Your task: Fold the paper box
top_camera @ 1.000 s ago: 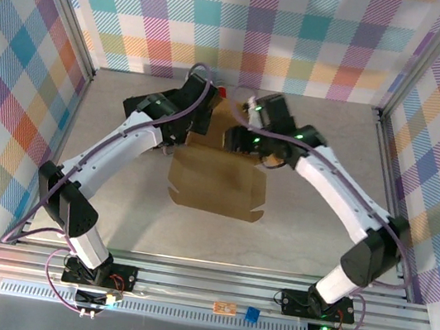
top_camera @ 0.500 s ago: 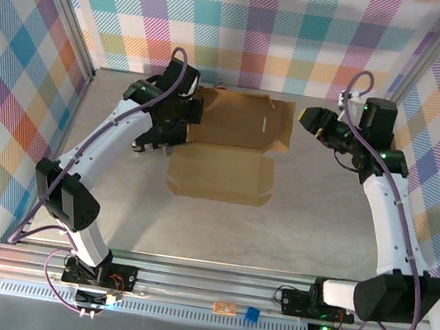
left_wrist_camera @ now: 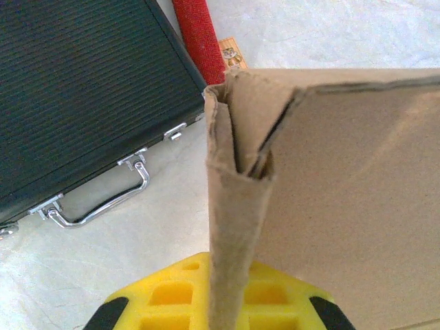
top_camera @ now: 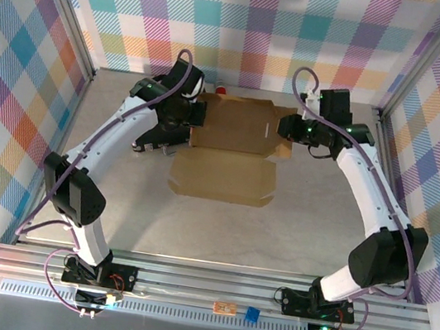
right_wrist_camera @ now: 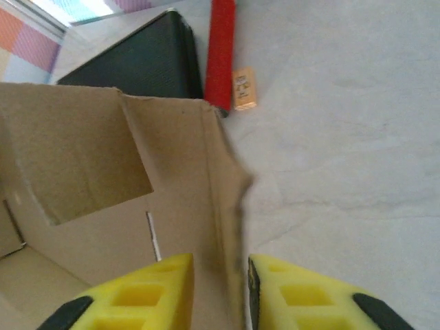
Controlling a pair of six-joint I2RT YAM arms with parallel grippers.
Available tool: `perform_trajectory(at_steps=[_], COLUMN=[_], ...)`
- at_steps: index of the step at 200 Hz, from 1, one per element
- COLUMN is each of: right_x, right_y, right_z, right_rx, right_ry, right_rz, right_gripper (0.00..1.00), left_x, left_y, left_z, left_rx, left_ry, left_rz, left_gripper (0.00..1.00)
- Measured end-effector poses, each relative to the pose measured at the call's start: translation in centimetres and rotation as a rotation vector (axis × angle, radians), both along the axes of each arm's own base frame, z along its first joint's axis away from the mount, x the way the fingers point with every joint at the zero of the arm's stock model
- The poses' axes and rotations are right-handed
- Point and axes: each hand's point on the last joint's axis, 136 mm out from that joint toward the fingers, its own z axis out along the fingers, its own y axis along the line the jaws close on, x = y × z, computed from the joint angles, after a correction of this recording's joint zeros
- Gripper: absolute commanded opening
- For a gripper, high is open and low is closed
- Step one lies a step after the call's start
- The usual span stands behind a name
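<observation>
The paper box [top_camera: 223, 174] is brown cardboard in the middle of the table, its front panel flat and its back part raised. My left gripper [top_camera: 192, 117] is at the box's left side. In the left wrist view it [left_wrist_camera: 230, 282] is shut on the box's upright folded wall [left_wrist_camera: 237, 206], which runs up between the yellow fingers. My right gripper [top_camera: 283, 129] is at the box's right side. In the right wrist view it [right_wrist_camera: 220, 289] straddles the right wall [right_wrist_camera: 227, 206], jaws narrow, a slim gap left on the inner side.
A black case [left_wrist_camera: 75, 89] with a metal handle [left_wrist_camera: 103, 199] lies on the table just left of the box. A red cylinder [top_camera: 221, 91] and a small tan tag [right_wrist_camera: 243, 88] lie behind the box near the back wall. Metal frame rails border the table.
My right arm swung out to the far right, then came back to the box's right wall, its jaws narrowing around it. The left gripper has kept its hold on the left wall.
</observation>
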Motion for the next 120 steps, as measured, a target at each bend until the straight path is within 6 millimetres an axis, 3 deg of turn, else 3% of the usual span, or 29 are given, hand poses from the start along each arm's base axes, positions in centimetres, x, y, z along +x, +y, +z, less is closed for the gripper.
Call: perform_trajectory(at_steps=[42,72,96,120], right_x=[-0.1,-1.0,-1.3,-0.5], right_y=[0.9,3.9,6.1,8.0], right_z=[1.2,3.7,5.2,6.8], right_rx=[-0.255,-0.473,-0.667,-0.826], right_ry=[-0.078,-0.200,-0.316,-0.423], right_rz=[-0.073,-0.103,-0.110,-0.102], right_gripper=[0.00,0.00,0.06,0.15], left_x=[0.1,0.2,0.6,0.6], left_y=[0.0,-0.2,-0.6,-1.0], left_z=[-0.1,-1.0,-1.9,-4.3], left_rx=[-0.003,-0.030,-0.067,-0.110], left_ry=[0.011,0.045,0.058,0.095], left_rz=[0.015,0.056,0.095,0.147], left_gripper=[0.00,0.00,0.00,0.00])
